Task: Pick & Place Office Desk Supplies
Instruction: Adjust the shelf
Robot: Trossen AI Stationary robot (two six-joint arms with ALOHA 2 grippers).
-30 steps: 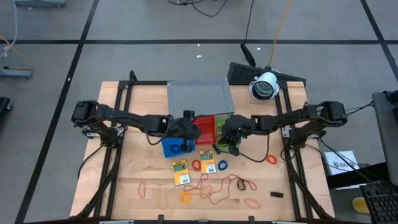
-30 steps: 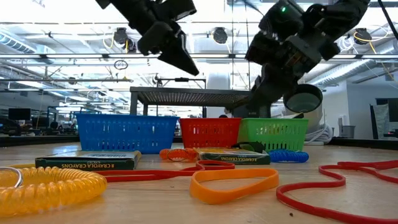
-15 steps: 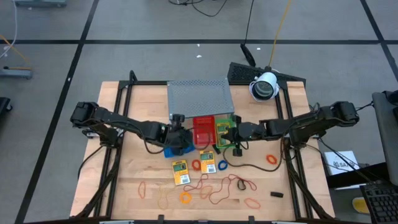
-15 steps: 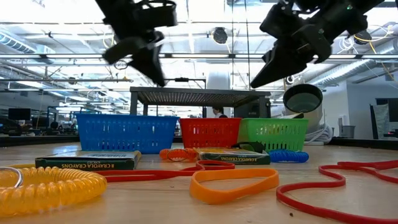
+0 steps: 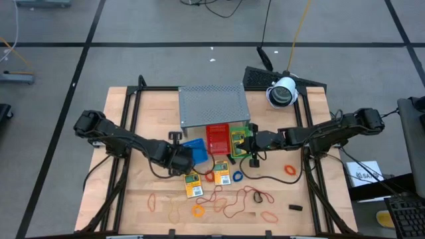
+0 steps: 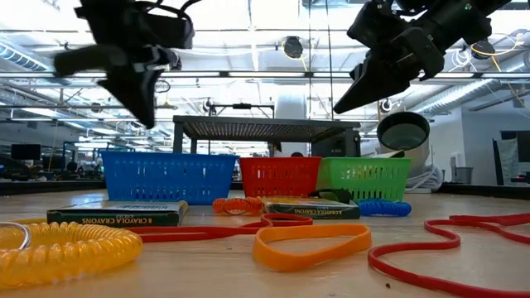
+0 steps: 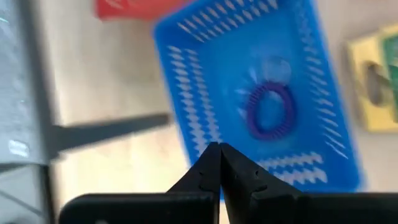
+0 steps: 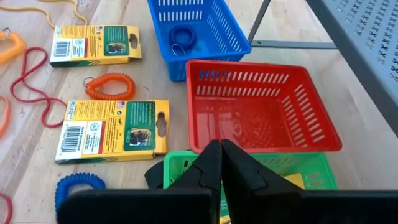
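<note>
Two yellow-and-green crayon packets (image 5: 192, 184) (image 5: 221, 171) lie flat on the table, with an orange coil ring (image 5: 210, 176) and a blue coil ring (image 5: 238, 176) beside them. Red and orange rubber bands (image 5: 246, 197) are strewn toward the near edge. A purple coil ring (image 7: 270, 111) lies in the blue tray (image 5: 196, 149). My left gripper (image 5: 178, 159) hovers shut at the blue tray's left back corner. My right gripper (image 5: 251, 143) hovers shut over the green tray (image 5: 238, 139), where a yellow packet (image 8: 292, 180) partly shows.
The red tray (image 5: 217, 138) stands between the blue and green ones. The grey perforated shelf (image 5: 214, 105) rises just behind the trays. Another orange coil (image 5: 290, 170) and a small black piece (image 5: 295, 208) lie on the table's right near part. A white lamp head (image 5: 281, 91) sits far right.
My left gripper has moved from above the blue tray toward the table's near left, staying high and shut. My right gripper has pulled back a little toward the right from the green tray and risen, then held still.
</note>
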